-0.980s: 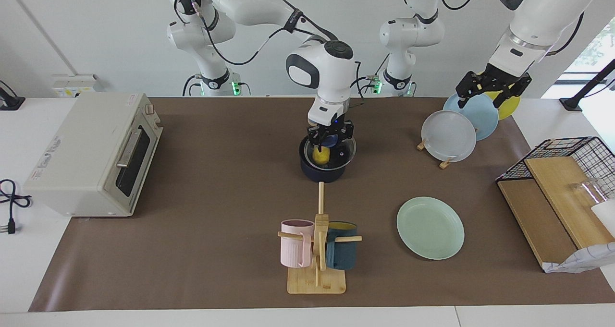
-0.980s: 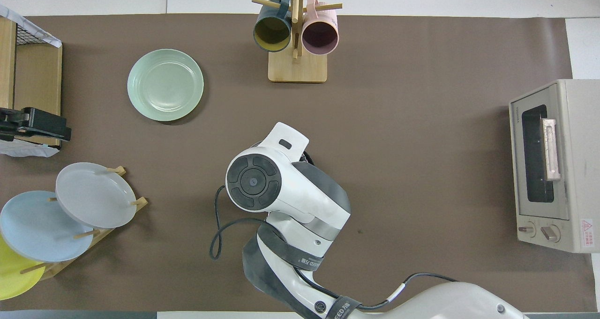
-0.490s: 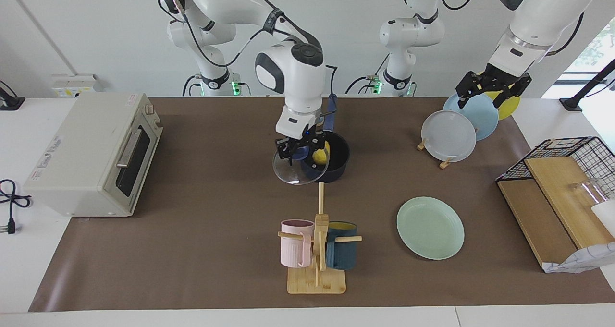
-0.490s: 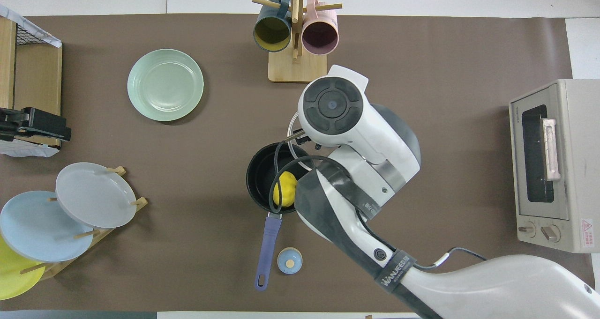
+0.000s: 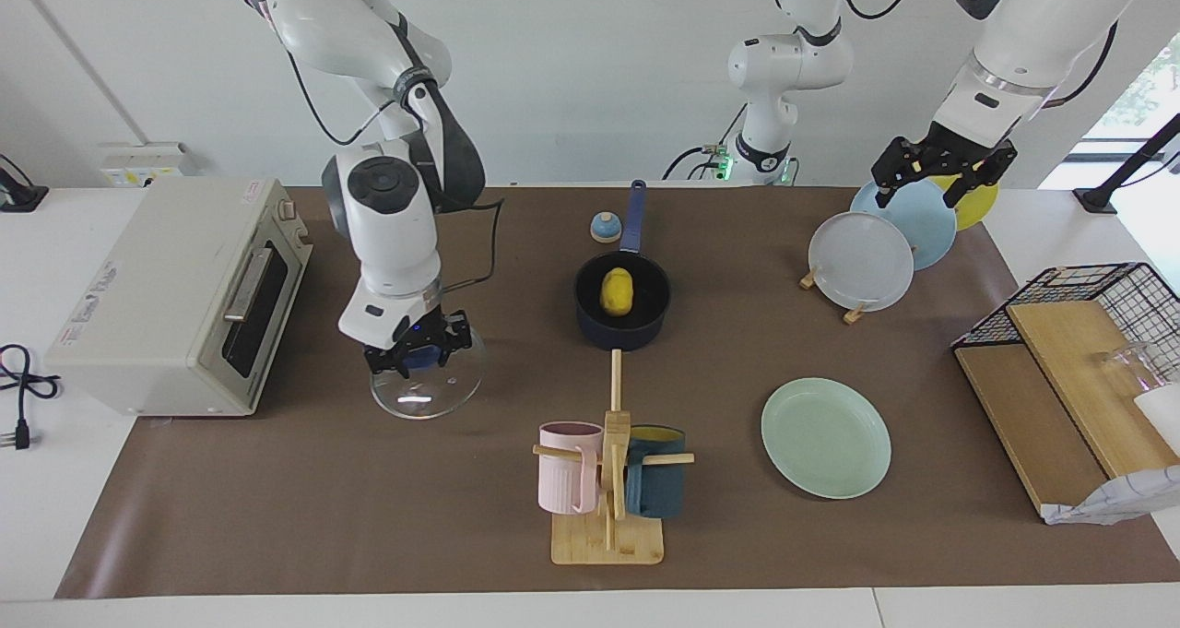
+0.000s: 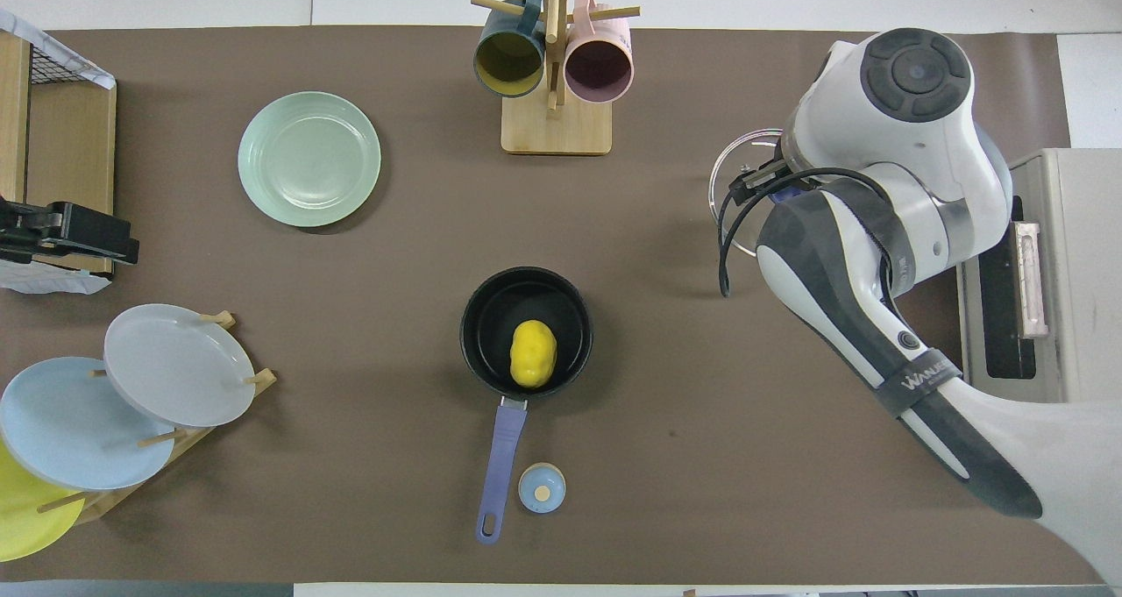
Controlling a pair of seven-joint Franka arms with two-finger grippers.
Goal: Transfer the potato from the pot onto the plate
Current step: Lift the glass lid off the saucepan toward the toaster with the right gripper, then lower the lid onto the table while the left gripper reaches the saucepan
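Note:
The yellow potato (image 5: 617, 292) lies in the dark navy pot (image 5: 590, 326), which stands uncovered mid-table with its blue handle (image 6: 500, 455) toward the robots; potato (image 6: 533, 352) and pot (image 6: 487, 315) also show in the overhead view. The mint-green plate (image 5: 826, 437) (image 6: 309, 159) lies empty, farther from the robots, toward the left arm's end. My right gripper (image 5: 417, 355) (image 6: 773, 192) is shut on the blue knob of a glass lid (image 5: 435, 397) (image 6: 730, 174), low over the mat in front of the toaster oven. My left gripper (image 5: 942, 178) (image 6: 66, 233) waits open above the plate rack.
A toaster oven (image 5: 175, 291) stands at the right arm's end. A wooden mug rack (image 5: 608, 480) with a pink and a teal mug stands farther out than the pot. A small blue bell-like object (image 5: 605, 228) sits beside the pot handle. A plate rack (image 5: 862, 259) and wire basket (image 5: 1069, 333) are at the left arm's end.
My right gripper has lifted the glass lid off the pot and carried it toward the toaster oven, lowering it there. The potato is now uncovered. The left arm has not moved.

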